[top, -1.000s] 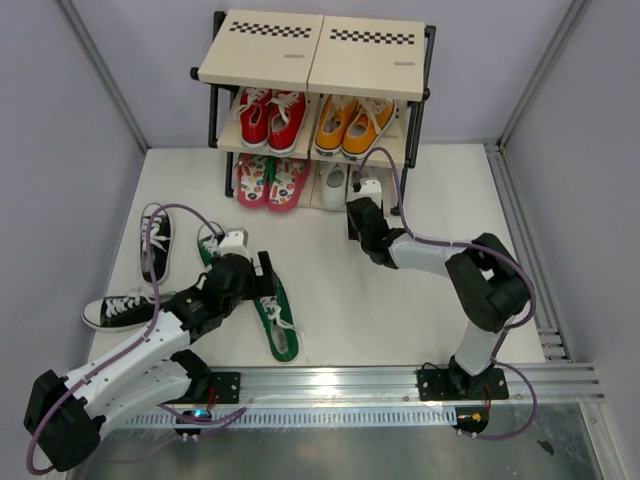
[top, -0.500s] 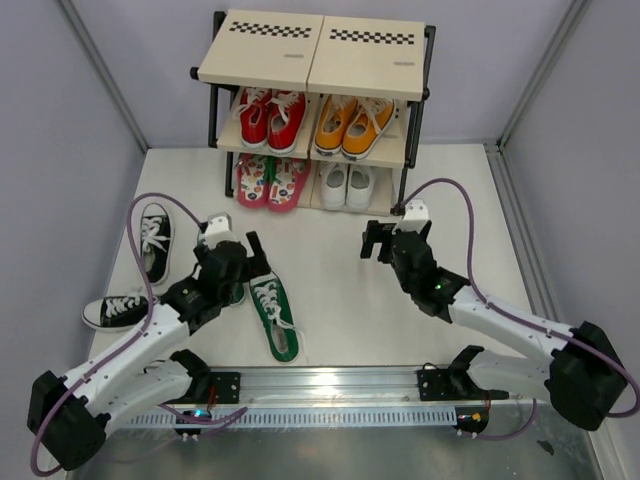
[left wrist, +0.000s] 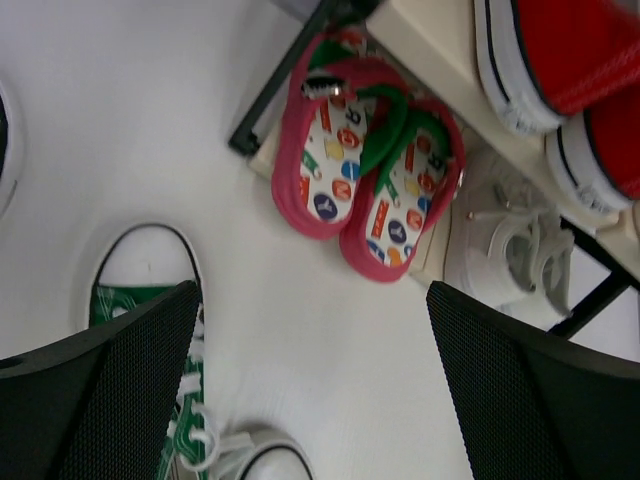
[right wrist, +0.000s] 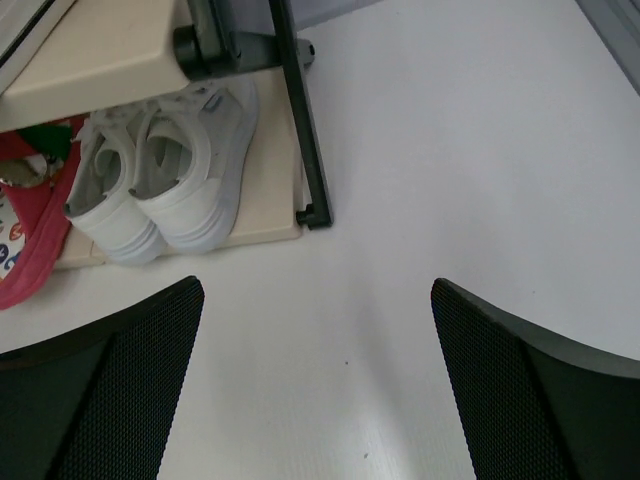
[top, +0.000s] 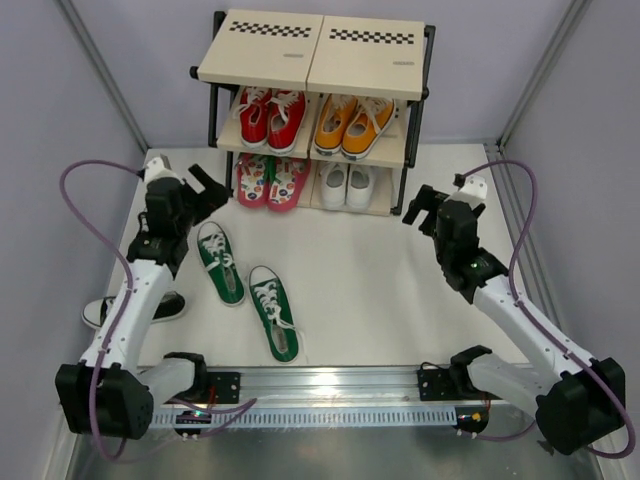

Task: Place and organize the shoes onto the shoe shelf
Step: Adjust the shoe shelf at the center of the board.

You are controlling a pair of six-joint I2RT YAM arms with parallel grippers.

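Both tools are standing spread wide and are gripping nothing. The left tool (top: 205, 186) is hovering over the counter (top: 350, 280) just left of the shoe shelf (top: 310, 62), and its wrist view (left wrist: 310, 400) is looking down past its two dark fingers. The right tool (top: 424, 205) is hovering just right of the shelf's lower corner, with bare counter between its fingers in its own view (right wrist: 315, 390).

Two green sneakers (top: 220, 263) are lying on the counter in front of the shelf, white-laced and apart from each other. One is lying just below the left tool, its white toe cap (left wrist: 145, 262) pointing toward the shelf. The second green sneaker (top: 274, 312) is lying nearer the arm bases.

One black sneaker (top: 108, 312) is showing on its side at the left edge of the counter, partly covered by the left arm. A second black one cannot be made out from above.

On the shelf's bottom board, two pink flip-flops (top: 270, 182) are lying side by side on the left half, touching each other (left wrist: 365, 190). Two white shoes (top: 347, 185) are sitting beside them on the right half, close to the black frame post (right wrist: 160, 170).

On the middle board, two red sneakers (top: 270, 118) are sitting on the left and two orange sneakers (top: 353, 122) on the right. Two pale boards with checkered strips are forming the top tier.
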